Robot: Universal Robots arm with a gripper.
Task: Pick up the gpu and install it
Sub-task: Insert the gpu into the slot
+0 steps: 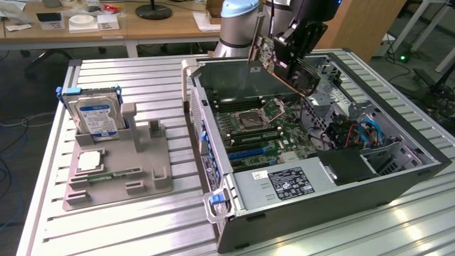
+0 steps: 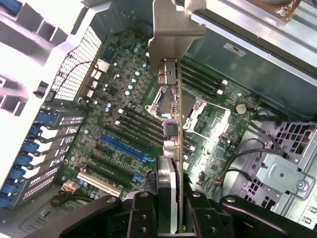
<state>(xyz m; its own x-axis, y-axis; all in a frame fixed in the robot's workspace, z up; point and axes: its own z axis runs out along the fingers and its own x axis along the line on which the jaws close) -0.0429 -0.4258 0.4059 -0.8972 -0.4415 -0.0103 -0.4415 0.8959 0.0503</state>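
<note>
My gripper (image 1: pixel 293 38) is shut on the gpu (image 1: pixel 295 72), a green board with a black fan face. It hangs tilted in the air above the open computer case (image 1: pixel 398 178), over the back of the motherboard (image 1: pixel 259 128). In the wrist view the gpu (image 2: pixel 174 163) is seen edge-on between the black fingers (image 2: pixel 141 213) of my gripper (image 2: pixel 169 210). Its silver bracket (image 2: pixel 171 34) points away from the camera. Below the card lie the motherboard (image 2: pixel 114 89) and its blue expansion slot (image 2: pixel 126 146), apart from the card.
A grey holder (image 1: pixel 117 170) on the slatted table at the exterior view's left carries a hard drive (image 1: pixel 96 117), a processor chip (image 1: pixel 91 160) and a memory stick (image 1: pixel 114 175). Inside the case are a power supply (image 1: pixel 284 184), cables (image 1: pixel 366 133) and a drive cage (image 2: pixel 282 173).
</note>
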